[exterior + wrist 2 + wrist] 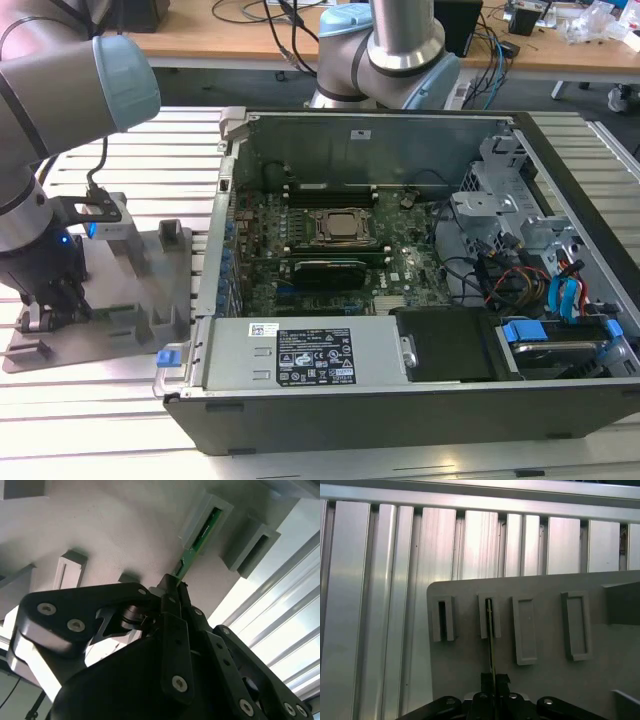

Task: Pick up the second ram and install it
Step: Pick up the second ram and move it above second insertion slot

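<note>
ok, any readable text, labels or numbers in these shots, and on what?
Nothing can be read.
Black label on the metal cover inside the computer case: white print and symbols, too small to read.
White sticker beside it: too small to read.
The second ram, gripped by the gripper at a slot of the grey holder tray: no print visible in either wrist view.

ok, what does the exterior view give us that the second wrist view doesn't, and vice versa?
Exterior view: the open computer case with its motherboard, beside the grey holder tray. Second wrist view: the end effector closed on the second ram, whose far end sits in a tray slot. Both: the holder tray and the slatted aluminium table.
</note>
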### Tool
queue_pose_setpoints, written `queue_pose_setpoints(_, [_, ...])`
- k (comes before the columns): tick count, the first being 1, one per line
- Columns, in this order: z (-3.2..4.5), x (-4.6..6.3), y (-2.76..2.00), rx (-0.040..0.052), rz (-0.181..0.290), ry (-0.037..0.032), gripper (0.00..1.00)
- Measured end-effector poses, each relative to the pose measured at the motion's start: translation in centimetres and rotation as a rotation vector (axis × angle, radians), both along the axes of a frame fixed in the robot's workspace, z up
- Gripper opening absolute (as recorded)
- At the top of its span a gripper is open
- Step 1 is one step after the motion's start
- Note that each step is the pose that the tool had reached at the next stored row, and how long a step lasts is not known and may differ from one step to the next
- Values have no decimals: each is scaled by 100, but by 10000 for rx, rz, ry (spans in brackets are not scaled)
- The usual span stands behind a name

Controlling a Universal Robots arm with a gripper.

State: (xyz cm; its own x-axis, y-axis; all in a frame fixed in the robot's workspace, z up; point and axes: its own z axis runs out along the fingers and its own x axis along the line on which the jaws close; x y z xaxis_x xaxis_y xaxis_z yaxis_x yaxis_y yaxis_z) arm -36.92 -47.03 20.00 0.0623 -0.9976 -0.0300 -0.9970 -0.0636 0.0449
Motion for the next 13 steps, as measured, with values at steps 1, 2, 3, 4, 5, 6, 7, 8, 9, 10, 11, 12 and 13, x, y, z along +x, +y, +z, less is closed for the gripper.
queue_pose_setpoints(1, [0,0,0,8,-2,0,14])
queue_pose_setpoints(2, [0,0,0,9,-110,-1,14])
queue_pose_setpoints(3, [0,0,0,8,-350,0,14])
queue_pose_setpoints(4, [-1,0,0,8,-467,-1,14])
queue_pose_setpoints(5, [-1,0,0,8,-677,-1,14])
queue_pose_setpoints(6, [-1,0,0,9,-916,-1,14])
queue_pose_setpoints(7, [-1,0,0,8,-1070,-1,14])
queue_pose_setpoints(8, [-1,0,0,9,-1092,-1,14])
queue_pose_setpoints(9, [-1,0,0,8,-1367,0,14])
queue_pose_setpoints(10, [-2,0,0,8,-1589,-1,14])
queue_pose_setpoints(11, [-2,0,0,9,-1465,0,14])
queue_pose_setpoints(12, [-2,0,-1,9,-1083,0,14])
queue_pose_setpoints(13, [-2,0,-1,9,-915,-1,14])
